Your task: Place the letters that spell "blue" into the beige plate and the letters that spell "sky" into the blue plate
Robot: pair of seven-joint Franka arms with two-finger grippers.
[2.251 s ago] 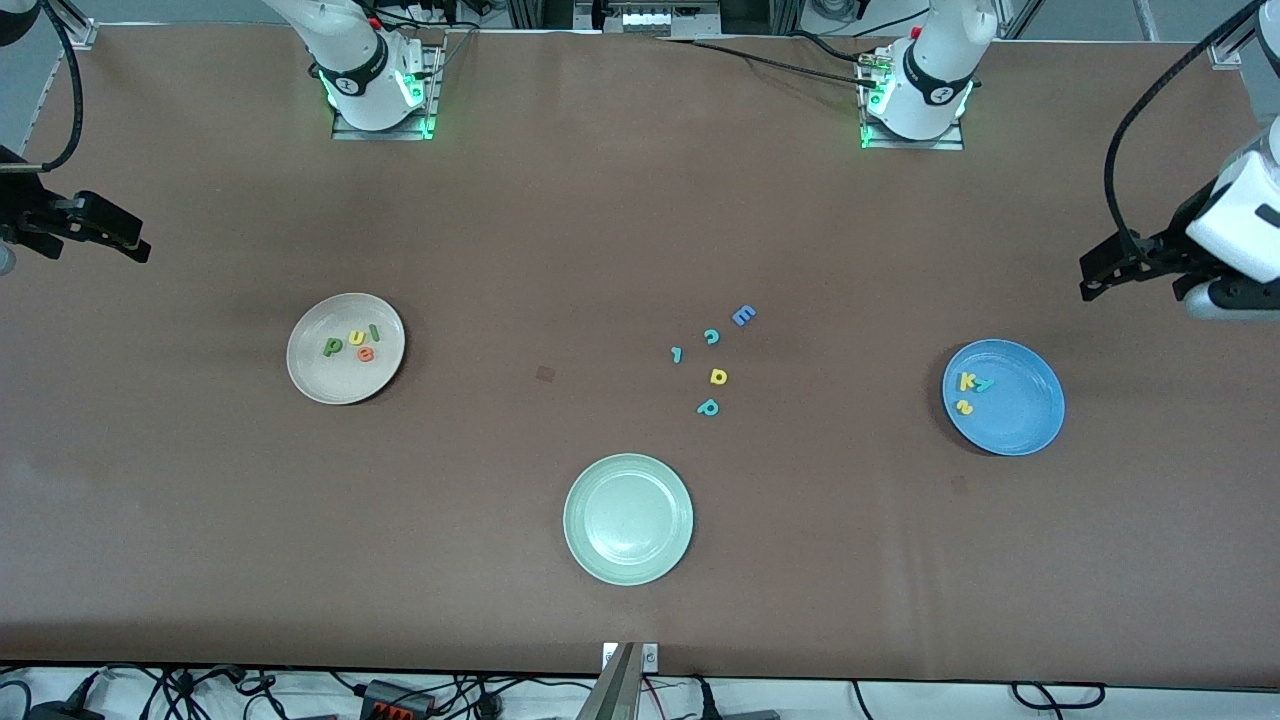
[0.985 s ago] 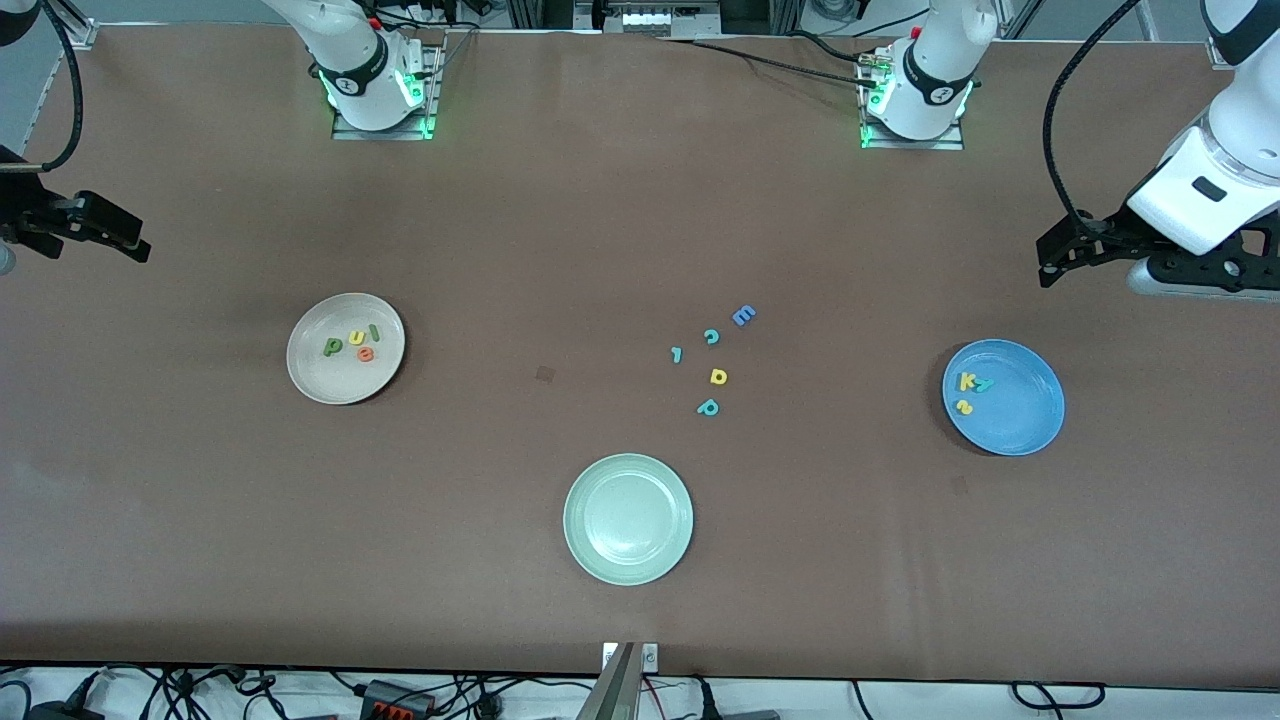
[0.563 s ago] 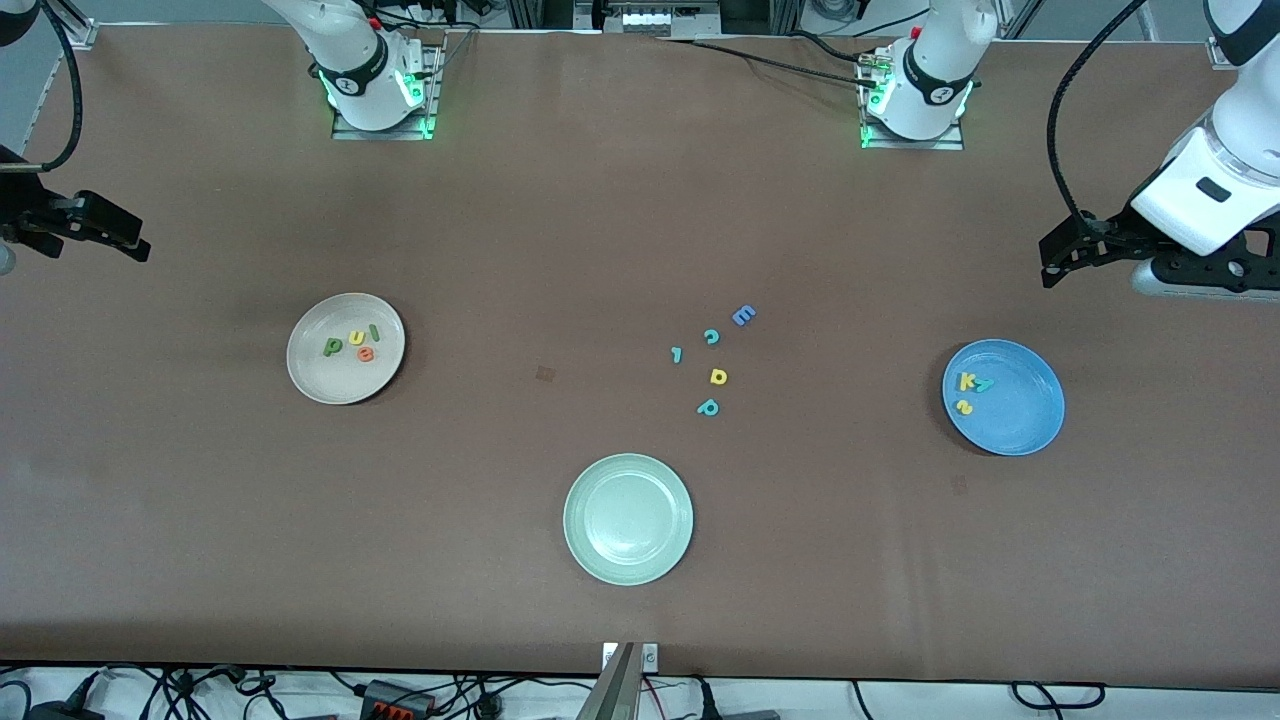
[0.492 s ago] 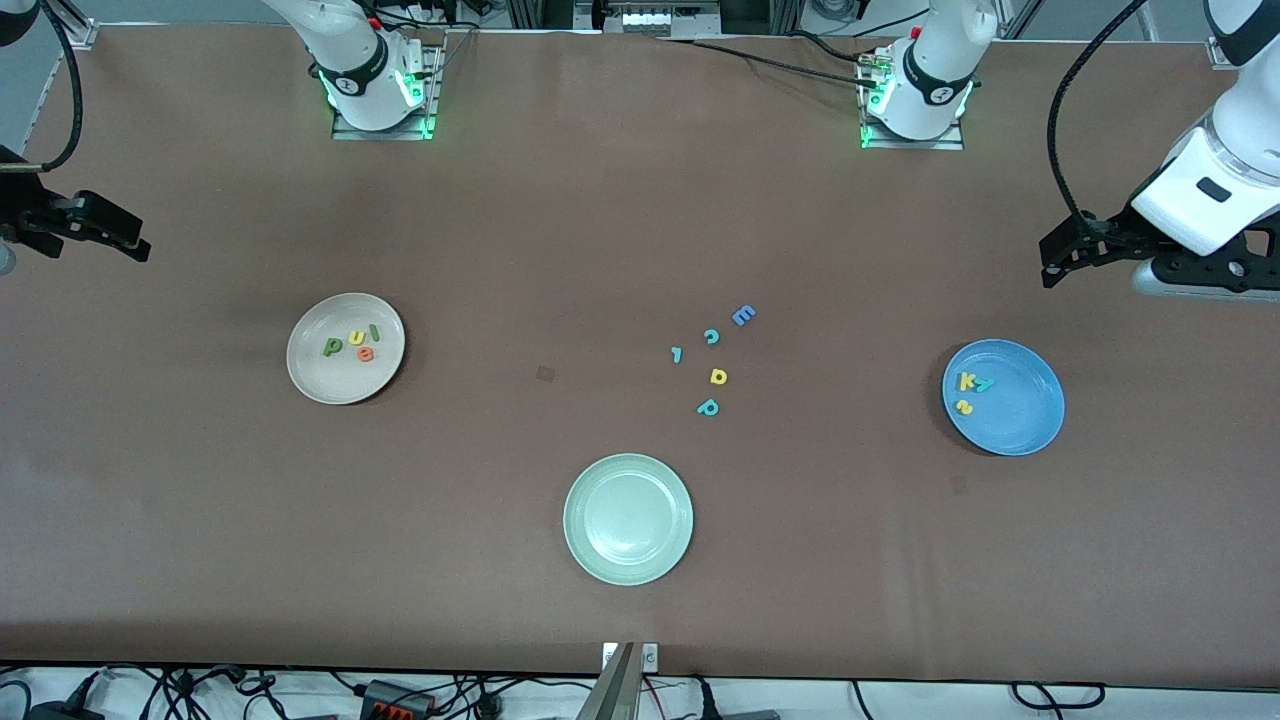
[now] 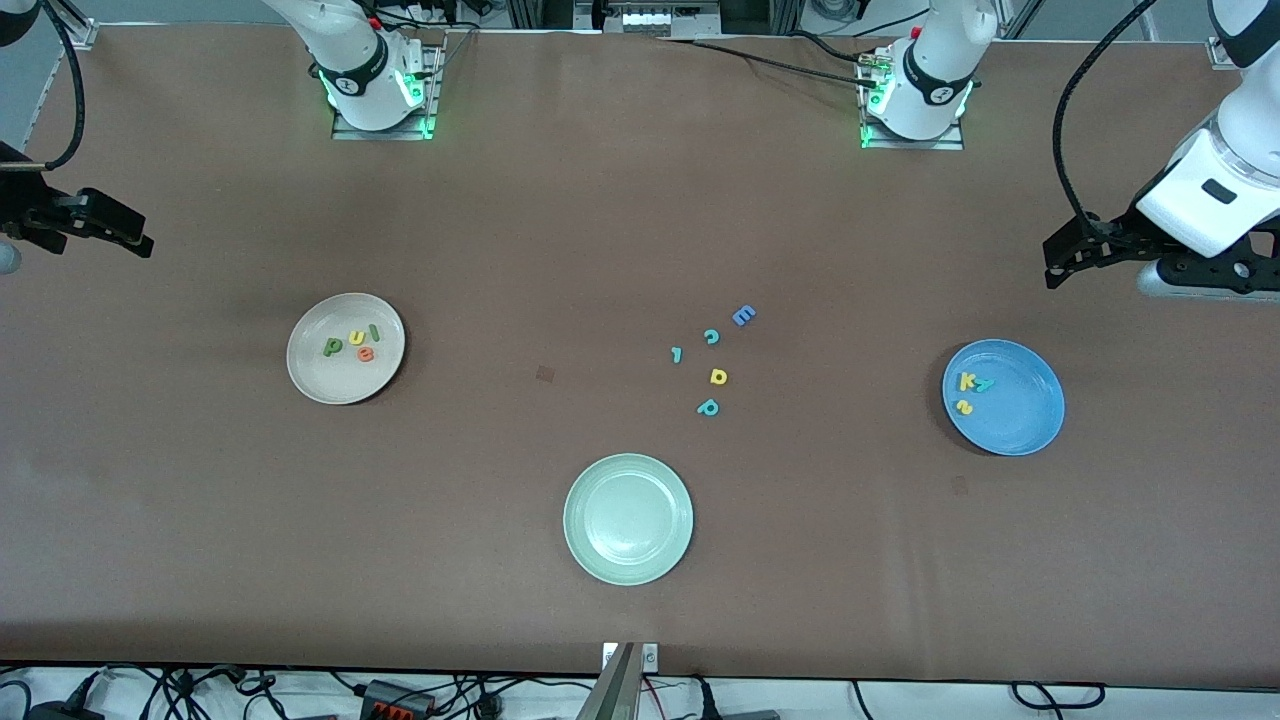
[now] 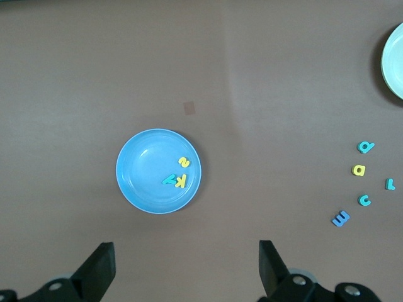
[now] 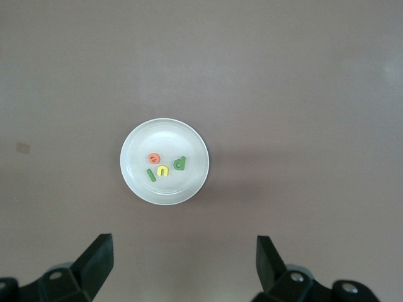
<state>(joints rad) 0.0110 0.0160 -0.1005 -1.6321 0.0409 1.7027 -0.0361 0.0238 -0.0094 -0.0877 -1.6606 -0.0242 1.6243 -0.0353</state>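
The beige plate (image 5: 310,385) lies toward the right arm's end and holds the green b (image 5: 332,347), yellow u (image 5: 355,337), green l (image 5: 374,332) and orange e (image 5: 366,353). Toward the left arm's end, the blue plate (image 5: 1025,425) holds the yellow k (image 5: 966,381), teal y (image 5: 984,384) and yellow s (image 5: 963,407). My left gripper (image 6: 186,248) hangs open and empty high over the table beside the blue plate (image 6: 141,182). My right gripper (image 7: 184,242) is likewise open and empty, up over the table beside the beige plate (image 7: 189,141).
A pale green plate (image 5: 628,518) lies near the front camera's edge. Between the plates lie loose letters: a blue E (image 5: 743,316), teal c (image 5: 712,337), teal l (image 5: 677,354), a yellow letter (image 5: 718,376) and teal p (image 5: 708,407).
The left arm shifted a little sideways at the same height, then only drifted slightly. The right arm has barely moved. The letters and plates lie as before.
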